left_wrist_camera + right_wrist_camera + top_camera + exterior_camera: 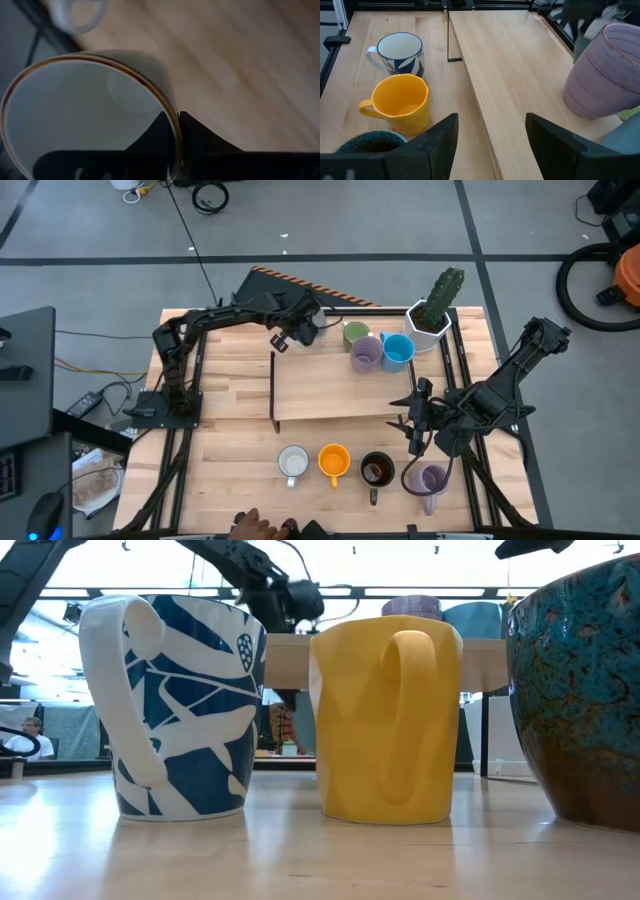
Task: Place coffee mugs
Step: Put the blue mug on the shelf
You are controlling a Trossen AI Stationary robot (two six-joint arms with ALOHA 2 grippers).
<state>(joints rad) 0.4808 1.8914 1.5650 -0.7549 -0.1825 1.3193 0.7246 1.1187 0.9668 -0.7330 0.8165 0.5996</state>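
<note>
My left gripper (288,332) is shut on a white mug with a brown rim (85,115) beyond the far left corner of the raised wooden shelf (330,390). A green mug (355,332), a lavender mug (366,354) and a blue mug (398,350) stand on the shelf's far right part. Along the table's near edge stand a white-and-blue mug (293,463), an orange mug (333,462), a dark mug (376,470) and a second lavender mug (432,479). My right gripper (492,145) waits open over the shelf's right end. My left gripper pinches the white mug's rim wall (176,122), one finger (157,140) inside the cup and the other finger (205,140) outside. The fingers slant down from above. The mug's mouth faces the wrist camera. I cannot tell whether its base touches the table.
A white faceted pot with a cactus (432,318) stands at the shelf's far right corner, close to the blue mug. Black frame rails (190,450) run along both table sides. A person's hand (250,526) shows at the near edge. Bare shelf surface lies left of the lavender mug.
</note>
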